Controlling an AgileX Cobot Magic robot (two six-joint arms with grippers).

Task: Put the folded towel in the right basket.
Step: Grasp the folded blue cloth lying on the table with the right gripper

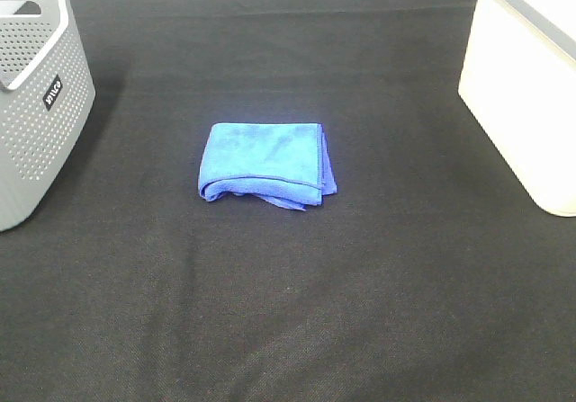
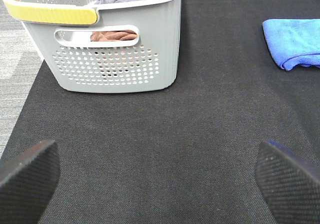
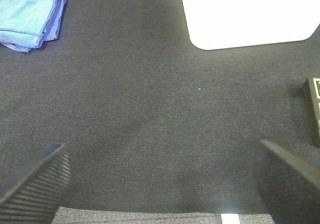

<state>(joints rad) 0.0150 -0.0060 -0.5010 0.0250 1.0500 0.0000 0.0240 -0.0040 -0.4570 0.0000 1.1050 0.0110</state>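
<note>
A folded blue towel [image 1: 265, 163] lies flat on the black mat in the middle of the exterior high view. It also shows in the left wrist view [image 2: 294, 41] and the right wrist view [image 3: 29, 17]. The right basket [image 1: 531, 83] is white and stands at the right edge; it shows as a white block in the right wrist view [image 3: 245, 12]. Neither arm is in the exterior high view. My left gripper [image 2: 157, 179] is open and empty above the mat. My right gripper [image 3: 162, 179] is open and empty above the mat, well apart from the towel.
A grey perforated basket [image 1: 36, 87] stands at the left edge; in the left wrist view [image 2: 115, 48] it has a yellow handle and cloths inside. A small dark box [image 3: 313, 106] sits at the mat's side. The black mat [image 1: 288, 312] covers the table.
</note>
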